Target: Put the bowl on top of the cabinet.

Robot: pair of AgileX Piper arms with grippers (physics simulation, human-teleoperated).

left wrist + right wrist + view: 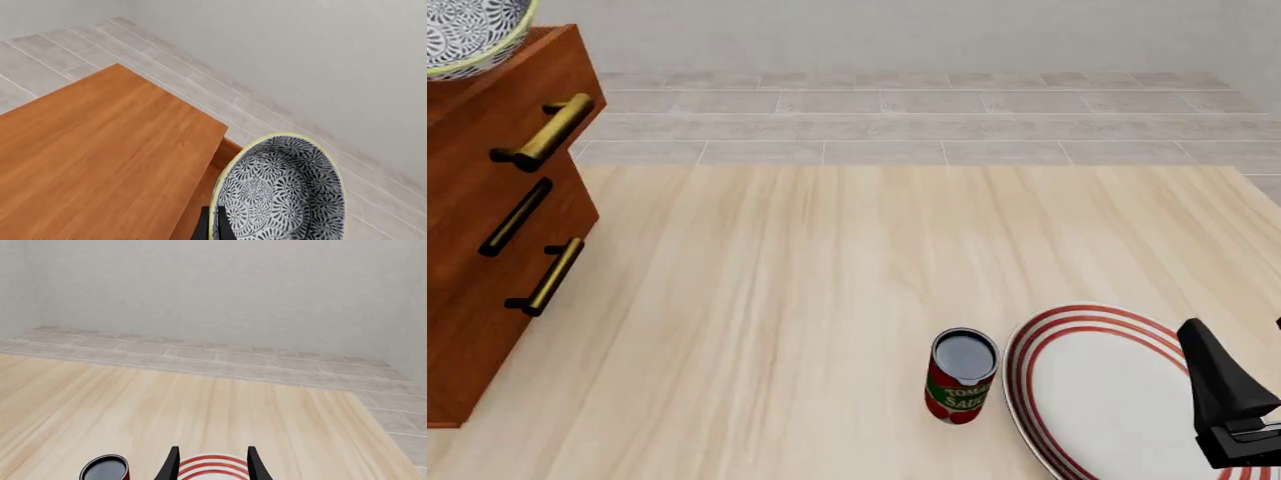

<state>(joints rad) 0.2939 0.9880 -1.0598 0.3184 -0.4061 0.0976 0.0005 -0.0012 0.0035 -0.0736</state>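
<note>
One deep floral bowl, seemingly pinched by the left gripper, above the glossy wooden cabinet.

The bowl carries a dense black-and-white floral scroll pattern inside, edged by a pale yellow rim; in the front view its outside shows the same grey-white flowers. The cabinet is reddish-brown wood with visible grain, its top a warmer orange-brown in the left wrist view. Of its 3 bar handles, 2 are brass and 1 is dark. The table is pale blond wood with soft streaks. The plate is white with 3 red rings near its edge. The can has a red label with a green band and white lettering, and a dark top. The right gripper is black. Floor tiles are light grey and the wall is pale grey-green.
</note>
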